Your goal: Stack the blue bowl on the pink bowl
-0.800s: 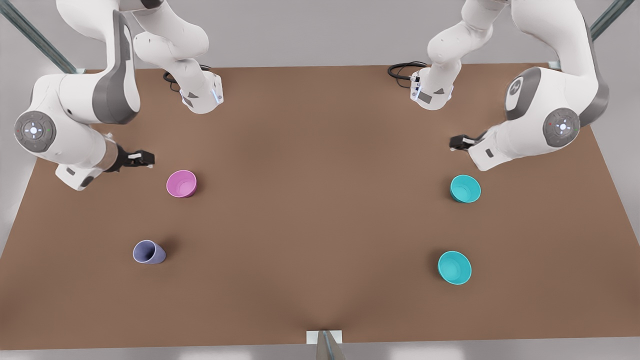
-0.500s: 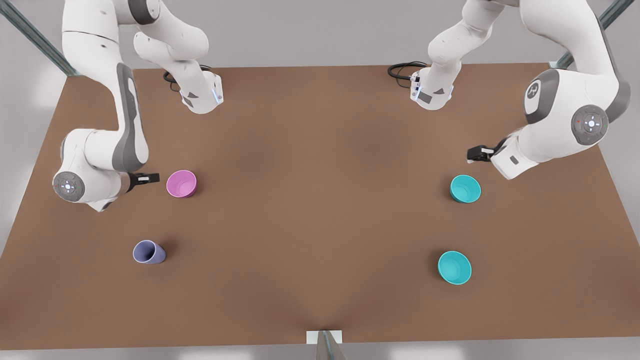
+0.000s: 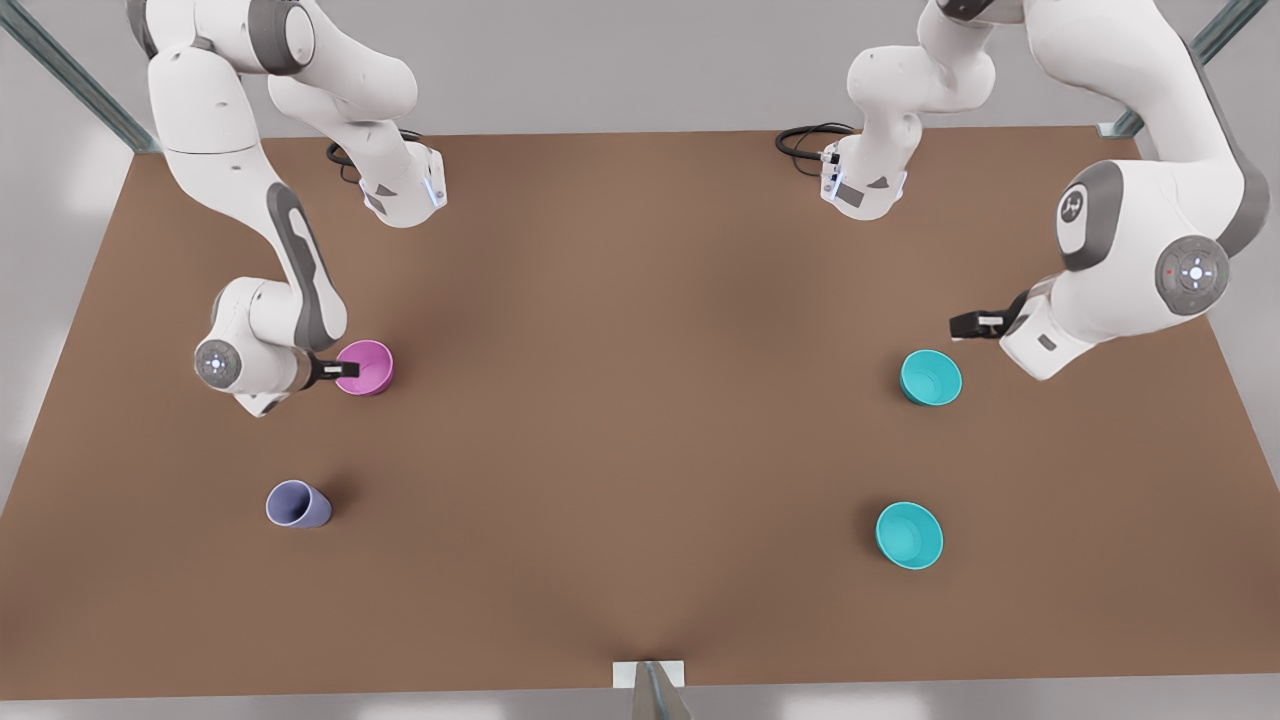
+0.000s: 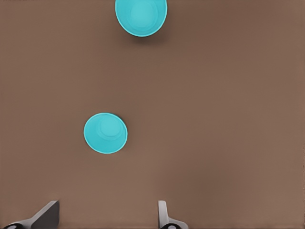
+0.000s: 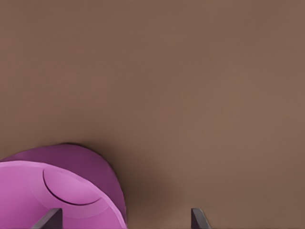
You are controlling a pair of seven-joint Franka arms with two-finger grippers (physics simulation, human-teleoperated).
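In the front view, your right gripper (image 3: 345, 371) sits at the pink bowl (image 3: 366, 367), on the front view's left, its dark fingers reaching over the bowl's rim on the side away from the centre. The pink bowl stands upright on the brown table (image 3: 640, 420), and nothing shows inside it. Nearer the camera on that same side, a lavender cup (image 3: 297, 504) stands alone, its inside bare too. Over on the front view's right, your left gripper (image 3: 972, 324) hangs just beyond the farther blue bowl (image 3: 931, 378), apart from it. A second teal bowl (image 3: 909, 536) rests nearer the camera; both are upright and hold nothing.

Now the left wrist view: the fingertips (image 4: 47, 213) are spread wide with bare table between them. The blue bowl (image 4: 106, 133) sits ahead of them, untouched, the second teal bowl (image 4: 141, 16) beyond.

Right wrist view: the fingertips (image 5: 50, 217) are spread wide apart, one tip over the pink bowl (image 5: 62, 191), the other over bare table. The bowl's inside is plain.
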